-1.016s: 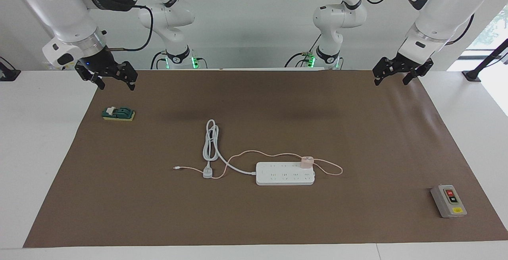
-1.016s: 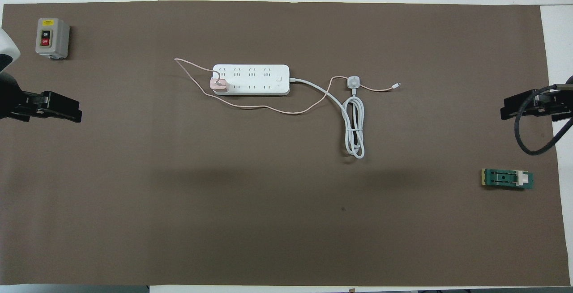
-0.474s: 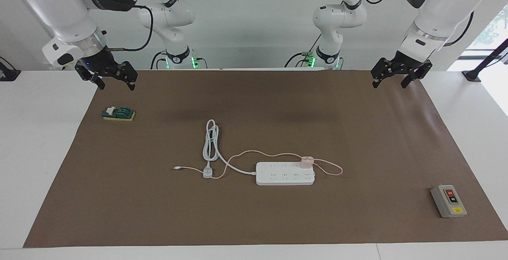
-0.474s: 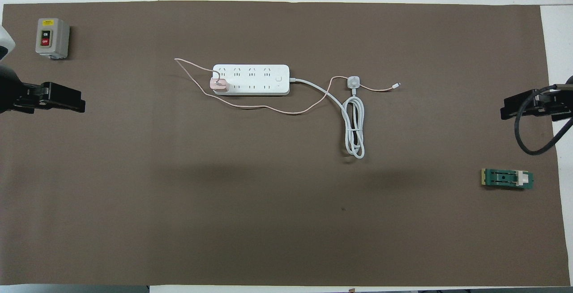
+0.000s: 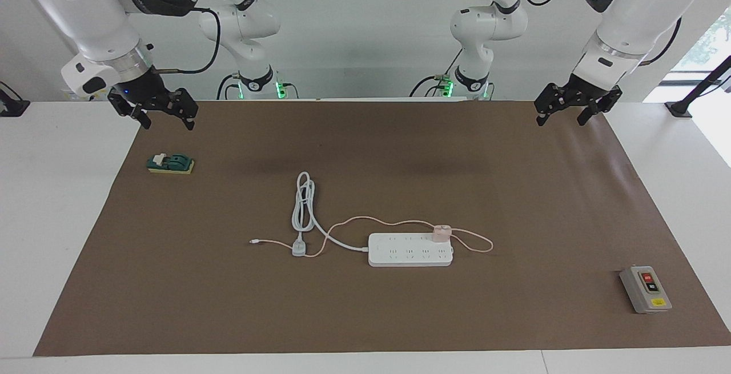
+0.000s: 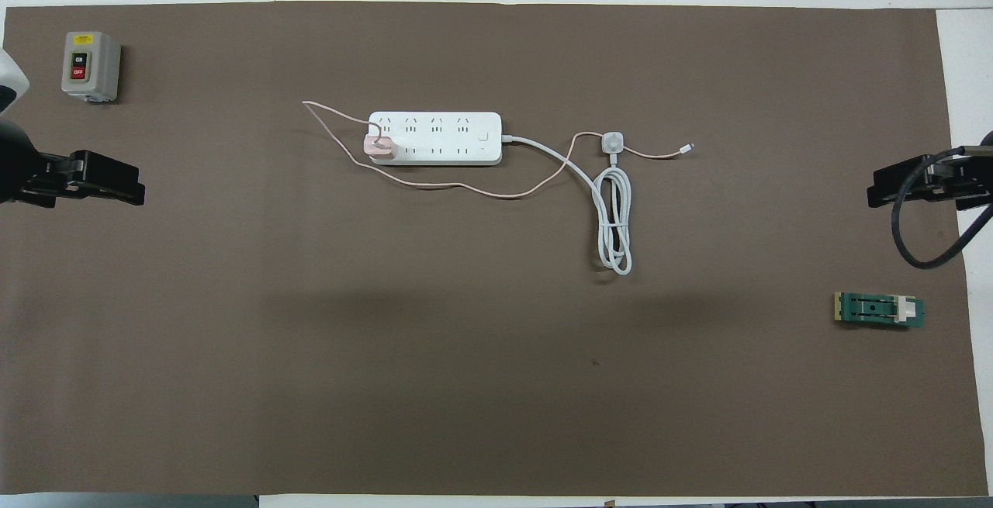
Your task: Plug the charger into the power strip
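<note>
The white power strip [image 5: 400, 251] [image 6: 450, 138] lies flat in the middle of the brown mat. The pink charger [image 5: 441, 233] [image 6: 380, 149] stands on the strip's row nearer to the robots, at the end toward the left arm. Its thin pink cable [image 5: 365, 220] [image 6: 465, 191] loops on the mat around the strip. My left gripper [image 5: 561, 114] [image 6: 101, 186] is open and empty, raised over the mat's edge at the left arm's end. My right gripper [image 5: 165, 118] [image 6: 892, 188] is open and empty, raised over the mat's edge at the right arm's end.
The strip's thick cord is coiled [image 5: 302, 202] [image 6: 615, 229] beside it, ending in a grey-white plug [image 5: 298, 248] [image 6: 613, 141]. A grey button box [image 5: 645, 289] [image 6: 91, 66] sits at the left arm's end. A green switch [image 5: 170, 163] [image 6: 879, 310] sits at the right arm's end.
My left gripper has shifted slightly in the air. The right gripper, charger and power strip have not moved.
</note>
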